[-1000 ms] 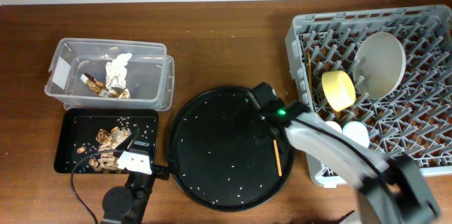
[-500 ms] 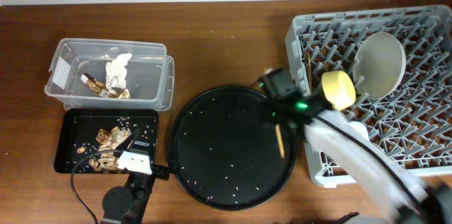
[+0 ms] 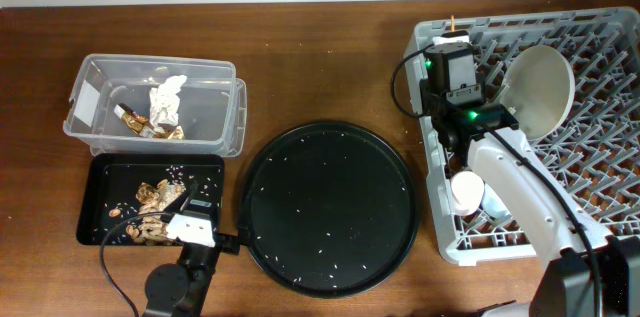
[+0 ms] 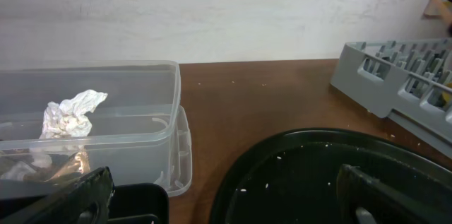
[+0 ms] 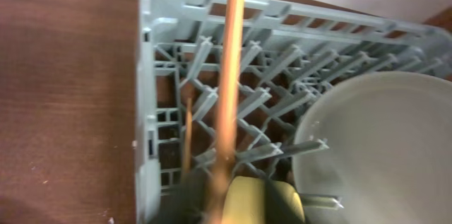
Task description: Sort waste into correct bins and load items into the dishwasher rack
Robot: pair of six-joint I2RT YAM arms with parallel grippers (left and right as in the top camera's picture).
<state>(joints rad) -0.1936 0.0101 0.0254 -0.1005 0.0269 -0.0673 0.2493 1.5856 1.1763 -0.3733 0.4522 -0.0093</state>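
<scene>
One chopstick (image 5: 229,75) extended over the upper-left corner of the rack (image 5: 148,75), between the opening fingers of the right hand (image 3: 455,62). A second chopstick (image 5: 187,136) lay among the pegs just left of it, and the plate (image 5: 381,146) stood to the right. The left hand (image 4: 226,194) was spread at the overhead frame's lower left, by the shallow black tray (image 3: 100,207).

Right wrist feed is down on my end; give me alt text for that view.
A blurred wooden chopstick runs vertically through the centre, over the corner of the grey dishwasher rack. A second chopstick stands among the pegs; the yellow bowl sits at the bottom edge, the pale plate at right.
</scene>
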